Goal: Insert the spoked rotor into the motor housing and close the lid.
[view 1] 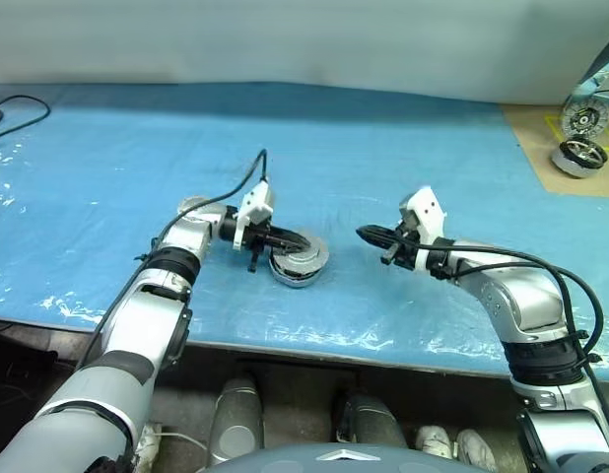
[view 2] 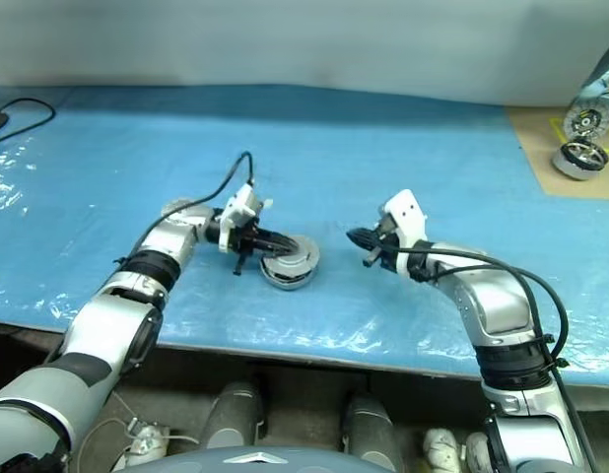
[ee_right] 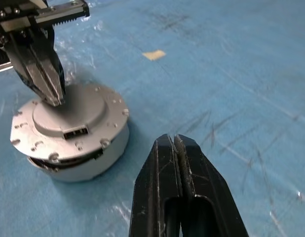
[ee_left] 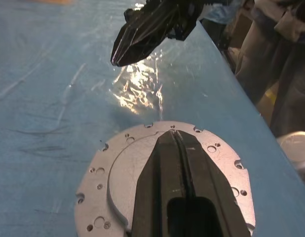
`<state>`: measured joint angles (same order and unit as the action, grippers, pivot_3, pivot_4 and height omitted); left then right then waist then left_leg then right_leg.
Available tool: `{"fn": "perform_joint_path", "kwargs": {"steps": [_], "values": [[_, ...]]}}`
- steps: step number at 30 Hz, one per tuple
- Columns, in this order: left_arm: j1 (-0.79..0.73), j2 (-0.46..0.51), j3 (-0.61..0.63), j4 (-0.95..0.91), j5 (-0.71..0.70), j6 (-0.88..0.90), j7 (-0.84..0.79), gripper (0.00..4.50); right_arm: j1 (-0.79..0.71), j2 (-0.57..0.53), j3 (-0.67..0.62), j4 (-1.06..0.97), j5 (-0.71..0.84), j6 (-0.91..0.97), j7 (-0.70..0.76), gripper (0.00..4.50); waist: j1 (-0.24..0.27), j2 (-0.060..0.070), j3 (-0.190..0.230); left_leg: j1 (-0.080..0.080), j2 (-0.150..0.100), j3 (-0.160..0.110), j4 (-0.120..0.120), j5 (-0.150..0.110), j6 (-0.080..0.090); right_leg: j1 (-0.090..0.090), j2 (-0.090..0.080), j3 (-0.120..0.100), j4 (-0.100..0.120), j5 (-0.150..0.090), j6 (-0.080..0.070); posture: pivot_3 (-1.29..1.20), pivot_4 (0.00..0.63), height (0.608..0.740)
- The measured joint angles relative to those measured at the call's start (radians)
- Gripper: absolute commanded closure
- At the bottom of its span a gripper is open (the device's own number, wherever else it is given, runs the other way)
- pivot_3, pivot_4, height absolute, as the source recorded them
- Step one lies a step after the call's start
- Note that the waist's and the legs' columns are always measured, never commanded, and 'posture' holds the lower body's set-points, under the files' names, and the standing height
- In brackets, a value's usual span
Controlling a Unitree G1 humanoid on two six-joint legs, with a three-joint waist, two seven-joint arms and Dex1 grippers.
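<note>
The motor housing (ee_right: 81, 165) stands on the blue table near its front edge. The lid (ee_right: 76, 113) lies on top of it, plain grey face and raised centre up. My left gripper (view 1: 288, 239) is shut and empty. It points sideways over the lid (ee_left: 118, 182), with its tips on or just above the raised centre. My right gripper (view 1: 367, 236) is shut and empty, a short way to the right of the housing (view 1: 303, 275) and clear of it. It also appears as the dark fingers (ee_left: 142, 34) in the left wrist view. The spoked rotor is hidden.
Two chrome wheel-like motors (view 1: 583, 158) stand on a brown board (view 1: 541, 138) at the back right. A black cable (view 1: 24, 106) lies at the far left. The table's front edge (view 1: 364, 347) runs close below both grippers.
</note>
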<state>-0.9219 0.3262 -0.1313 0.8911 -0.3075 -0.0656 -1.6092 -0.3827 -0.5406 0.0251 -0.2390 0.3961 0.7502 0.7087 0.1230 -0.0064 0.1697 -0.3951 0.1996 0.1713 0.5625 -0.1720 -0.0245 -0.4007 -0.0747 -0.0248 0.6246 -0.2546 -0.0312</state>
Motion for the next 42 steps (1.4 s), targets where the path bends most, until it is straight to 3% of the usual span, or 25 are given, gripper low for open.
{"fn": "perform_joint_path", "kwargs": {"steps": [5, 11, 21, 32, 35, 38, 42], "values": [[0.132, 0.131, 0.089, -0.410, -0.219, 0.354, 0.007, 4.50, -0.020, 0.000, 0.047, -0.004, -0.010, -0.039, 0.040, 2.17, -0.006, 0.001, 0.000, -0.001, 0.001, 0.001, -0.001, 0.000, 0.000, -0.002, 0.001, 0.000, -0.001, -0.001, -0.001, 0.00, 0.150, 0.740], [0.507, 0.228, 0.144, -0.757, -0.267, 0.506, 0.131, 4.50, -0.067, 0.032, 0.156, 0.099, -0.079, -0.155, 0.095, 0.04, -0.031, 0.002, 0.000, -0.001, 0.002, 0.001, -0.001, 0.000, 0.000, -0.002, 0.001, 0.000, -0.001, -0.003, -0.005, 0.00, 0.150, 0.740], [0.883, 0.257, 0.282, -1.036, -0.303, 0.513, 0.348, 4.50, -0.190, 0.143, 0.270, 0.255, -0.116, -0.234, 0.203, 0.04, -0.046, 0.002, 0.001, 0.001, 0.002, 0.002, 0.001, 0.000, 0.000, 0.000, 0.001, 0.001, -0.001, -0.003, -0.005, 0.00, 0.150, 0.740], [0.966, 0.265, 0.299, -1.089, -0.305, 0.467, 0.385, 4.50, -0.235, 0.195, 0.330, 0.436, -0.222, -0.378, 0.248, 0.04, -0.053, 0.002, 0.001, 0.002, 0.002, 0.002, 0.002, 0.000, 0.000, 0.001, 0.002, 0.002, -0.001, -0.003, -0.005, 0.00, 0.150, 0.740], [0.962, 0.268, 0.299, -1.089, -0.307, 0.466, 0.394, 4.50, -0.233, 0.191, 0.331, 0.436, -0.236, -0.391, 0.252, 0.63, -0.054, 0.002, 0.001, 0.002, 0.002, 0.002, 0.003, 0.000, 0.000, 0.001, 0.002, 0.002, -0.001, -0.003, -0.005, 0.00, 0.150, 0.740], [0.942, 0.266, 0.296, -1.089, -0.307, 0.467, 0.409, 4.50, -0.230, 0.195, 0.330, 0.436, -0.236, -0.392, 0.253, 1.55, -0.054, 0.002, 0.001, 0.003, 0.002, 0.002, 0.003, 0.000, 0.000, 0.002, 0.002, 0.002, 0.000, -0.003, -0.005, 0.00, 0.150, 0.740], [0.903, 0.248, 0.268, -1.095, -0.306, 0.469, 0.443, 4.50, -0.230, 0.219, 0.325, 0.435, -0.236, -0.369, 0.231, 1.56, -0.054, 0.002, 0.001, 0.004, 0.002, 0.002, 0.004, 0.000, 0.000, 0.003, 0.002, 0.003, 0.001, -0.003, -0.005, 0.00, 0.150, 0.740]]}}
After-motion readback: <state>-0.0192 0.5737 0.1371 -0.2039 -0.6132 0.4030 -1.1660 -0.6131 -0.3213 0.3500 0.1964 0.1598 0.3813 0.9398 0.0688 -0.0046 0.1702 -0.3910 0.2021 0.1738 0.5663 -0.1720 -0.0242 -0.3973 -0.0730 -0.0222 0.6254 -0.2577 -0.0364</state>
